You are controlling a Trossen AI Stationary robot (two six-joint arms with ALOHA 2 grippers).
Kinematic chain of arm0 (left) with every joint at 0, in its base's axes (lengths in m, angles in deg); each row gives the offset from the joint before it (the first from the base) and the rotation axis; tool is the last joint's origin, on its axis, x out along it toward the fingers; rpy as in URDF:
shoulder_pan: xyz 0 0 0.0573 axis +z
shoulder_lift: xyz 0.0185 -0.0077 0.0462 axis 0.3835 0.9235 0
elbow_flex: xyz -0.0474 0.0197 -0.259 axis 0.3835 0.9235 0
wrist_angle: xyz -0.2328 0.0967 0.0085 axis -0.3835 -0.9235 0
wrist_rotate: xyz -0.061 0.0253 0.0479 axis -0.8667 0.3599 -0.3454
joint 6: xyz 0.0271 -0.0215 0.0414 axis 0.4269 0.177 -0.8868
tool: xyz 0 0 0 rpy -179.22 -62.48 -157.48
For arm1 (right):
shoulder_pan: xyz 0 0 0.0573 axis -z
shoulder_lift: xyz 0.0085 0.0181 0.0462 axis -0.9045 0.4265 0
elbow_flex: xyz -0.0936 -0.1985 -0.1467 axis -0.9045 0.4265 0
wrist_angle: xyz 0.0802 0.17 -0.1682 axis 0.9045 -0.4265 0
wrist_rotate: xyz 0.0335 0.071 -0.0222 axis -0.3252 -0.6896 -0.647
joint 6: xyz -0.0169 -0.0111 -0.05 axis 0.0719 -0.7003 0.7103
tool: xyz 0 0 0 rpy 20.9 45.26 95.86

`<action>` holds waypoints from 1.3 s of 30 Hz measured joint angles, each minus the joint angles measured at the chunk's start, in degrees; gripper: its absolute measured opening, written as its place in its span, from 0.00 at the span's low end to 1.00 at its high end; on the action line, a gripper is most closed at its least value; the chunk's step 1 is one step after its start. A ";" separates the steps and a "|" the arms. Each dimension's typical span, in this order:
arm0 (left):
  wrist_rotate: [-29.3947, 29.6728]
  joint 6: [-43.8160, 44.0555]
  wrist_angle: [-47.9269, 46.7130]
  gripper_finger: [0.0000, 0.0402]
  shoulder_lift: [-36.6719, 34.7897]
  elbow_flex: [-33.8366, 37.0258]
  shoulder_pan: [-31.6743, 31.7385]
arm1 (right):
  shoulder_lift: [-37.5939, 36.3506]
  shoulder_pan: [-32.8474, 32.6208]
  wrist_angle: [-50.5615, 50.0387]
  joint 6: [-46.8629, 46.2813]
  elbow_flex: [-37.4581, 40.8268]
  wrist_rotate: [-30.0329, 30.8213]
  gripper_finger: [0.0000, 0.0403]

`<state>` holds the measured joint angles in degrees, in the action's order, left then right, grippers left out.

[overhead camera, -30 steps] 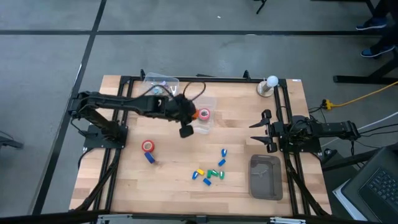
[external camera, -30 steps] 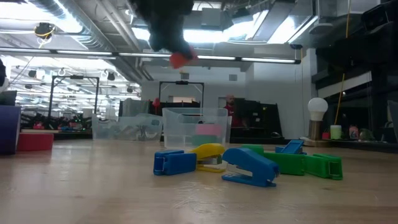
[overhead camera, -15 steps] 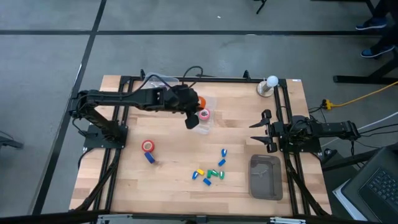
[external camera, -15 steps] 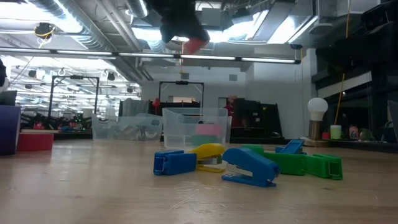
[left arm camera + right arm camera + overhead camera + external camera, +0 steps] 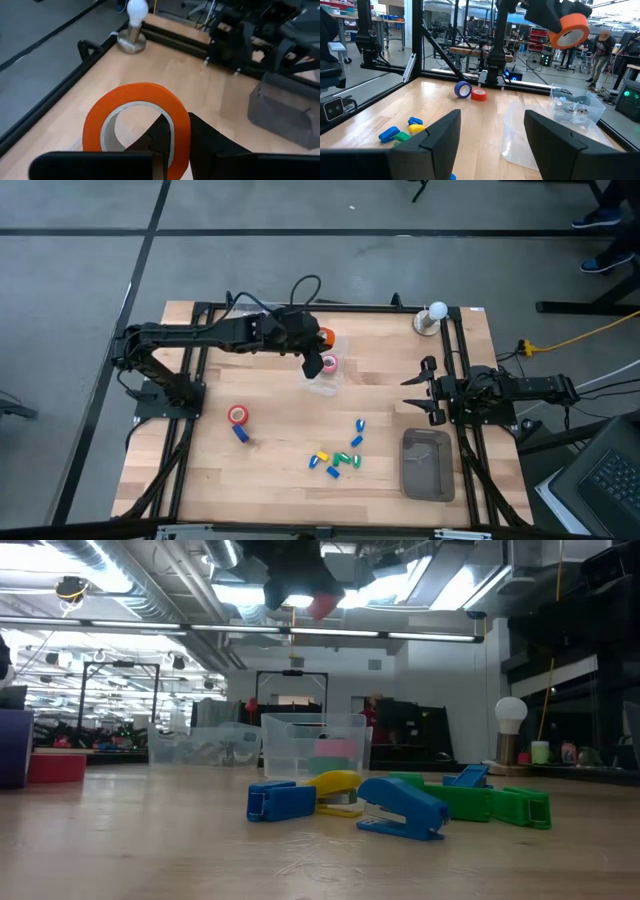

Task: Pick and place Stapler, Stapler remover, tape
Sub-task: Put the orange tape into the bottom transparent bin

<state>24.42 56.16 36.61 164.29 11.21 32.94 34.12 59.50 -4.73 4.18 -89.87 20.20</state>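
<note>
Above the far middle of the table (image 5: pixel 270 480), the left gripper (image 5: pixel 312 343) hangs in the air with its fingers pinched on the wall of an orange tape roll (image 5: pixel 136 122), over a clear container (image 5: pixel 325 370). At the right edge, the right gripper (image 5: pixel 418 393) waits, fingers spread, holding nothing.

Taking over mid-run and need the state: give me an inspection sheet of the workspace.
Surface: wooden table, mostly bare.
Job's things: orange tape held aloft over the clear bin; red tape on the table; small staplers clustered near the front.
Clutter: grey tray, bulb on stand.
Grippers: left gripper shut on orange tape; right gripper parked, jaws open.
Cables: black loop by the left arm; yellow cord on the floor.
Surroundings: a person far behind.
</note>
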 joint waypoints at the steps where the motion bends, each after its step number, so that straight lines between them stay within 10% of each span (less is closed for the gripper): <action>1: -0.05 0.01 0.46 0.09 0.00 0.00 0.00 | -0.02 0.00 0.02 0.00 0.00 0.00 0.56; 13: -3.89 -5.20 1.08 0.10 7.59 -10.24 -1.09 | 0.00 0.00 0.01 0.00 0.00 0.00 0.56; 24: -4.41 -10.76 -18.59 0.11 22.37 -26.11 0.98 | -0.02 -0.01 0.02 0.00 0.00 0.00 0.56; 39: -6.82 -11.48 -32.15 0.11 31.28 -25.46 3.80 | -0.01 -0.01 0.02 0.00 0.00 0.01 0.56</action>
<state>17.59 44.68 4.46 195.58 -14.25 36.74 34.10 59.49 -4.71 4.18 -89.87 20.21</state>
